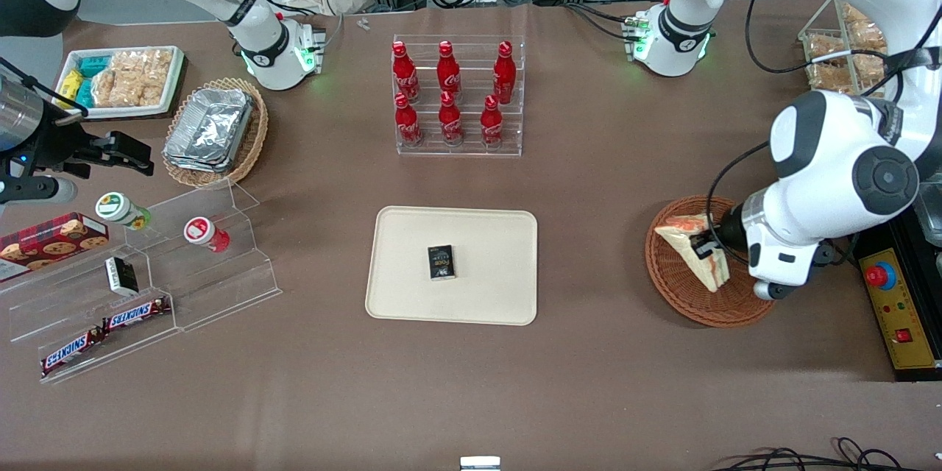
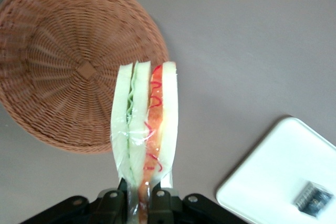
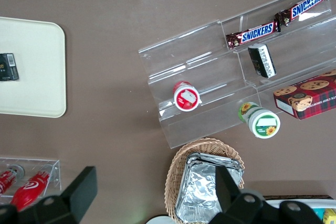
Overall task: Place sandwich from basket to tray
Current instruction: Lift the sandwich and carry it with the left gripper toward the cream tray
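The left arm's gripper pinched the plastic-wrapped triangular sandwich by one narrow end above the round reddish-brown wicker basket. The wrap might slip (thin hold) before reaching the cream rectangular tray at nine o'clock.

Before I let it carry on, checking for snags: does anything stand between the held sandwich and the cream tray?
Nothing visible does. The gripper holds the wrapped triangular sandwich above the reddish-brown wicker basket; bare table separates it from the cream-beige rectangular tray. A small dark box lies mid-tray.
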Motion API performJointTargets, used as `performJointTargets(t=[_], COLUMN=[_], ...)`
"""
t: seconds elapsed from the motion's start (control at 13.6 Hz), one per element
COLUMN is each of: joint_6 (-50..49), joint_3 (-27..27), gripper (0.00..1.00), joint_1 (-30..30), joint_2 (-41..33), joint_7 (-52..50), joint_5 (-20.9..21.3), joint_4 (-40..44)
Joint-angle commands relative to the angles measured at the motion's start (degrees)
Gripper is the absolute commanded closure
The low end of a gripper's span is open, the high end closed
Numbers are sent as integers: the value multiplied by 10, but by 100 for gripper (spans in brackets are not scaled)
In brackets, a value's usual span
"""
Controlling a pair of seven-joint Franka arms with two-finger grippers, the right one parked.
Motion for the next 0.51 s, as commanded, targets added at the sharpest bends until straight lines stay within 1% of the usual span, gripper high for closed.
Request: performJointTargets(t=[0.0,0.15,0.29,0.44], joint_6=[-11,24,57,94], joint_3=[-21,-22,-20,-21], gripper=[100,100,100,100], joint_1=[-26,-72,-126,-163], joint_2=[11,25,51,85], joint_7=[-3,0,1,1], joint_5=[4,26,35,74], joint_4=[28,26,27,35])
